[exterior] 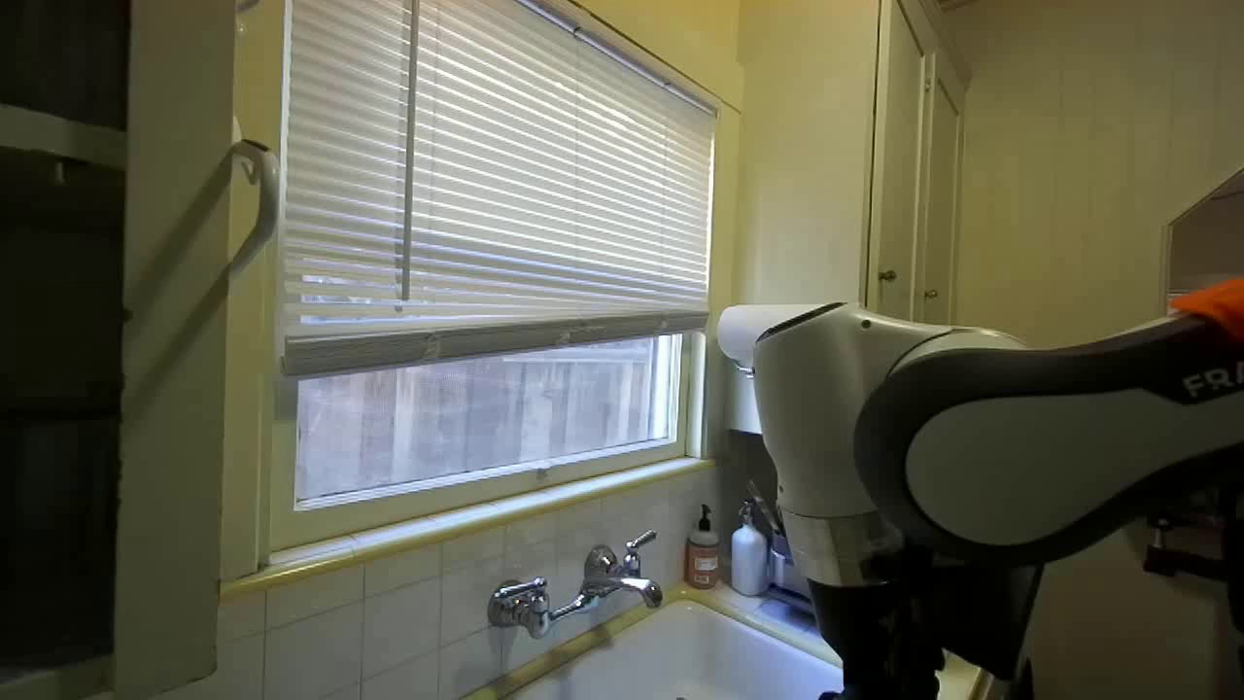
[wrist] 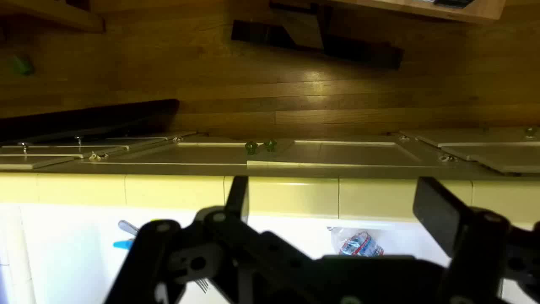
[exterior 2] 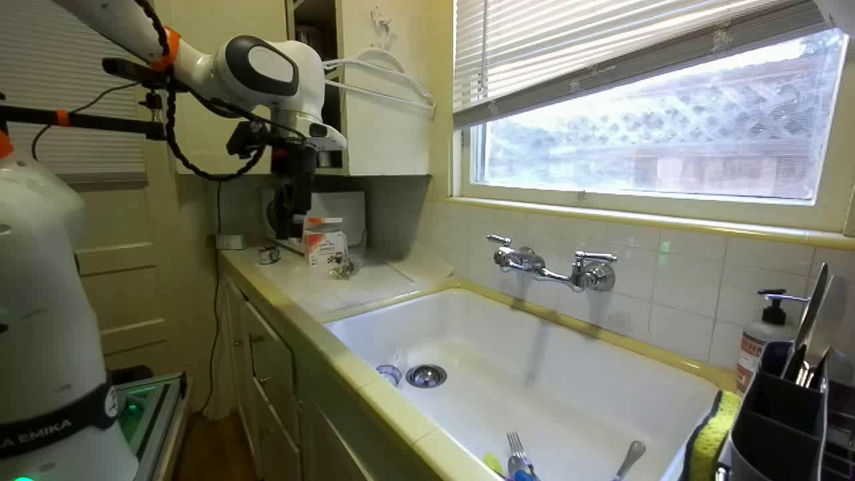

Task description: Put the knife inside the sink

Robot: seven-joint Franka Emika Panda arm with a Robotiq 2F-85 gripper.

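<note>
Nearest and largest in our wrist view, the black gripper (wrist: 335, 202) hangs with its fingers (wrist: 441, 217) spread wide, holding nothing. Below it we see the pale sink (exterior 2: 568, 394). Beside that, in an exterior view, a dark caddy (exterior 2: 768, 454) holds a long blade-like utensil (exterior 2: 810, 307). A fork (exterior 2: 520, 451) lies inside the sink. We cannot tell which piece is the knife.

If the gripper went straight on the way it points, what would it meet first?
Probably the wooden floor, in front of the yellow counter edge; depth is unclear, so the gripper might clip that edge first.
</note>
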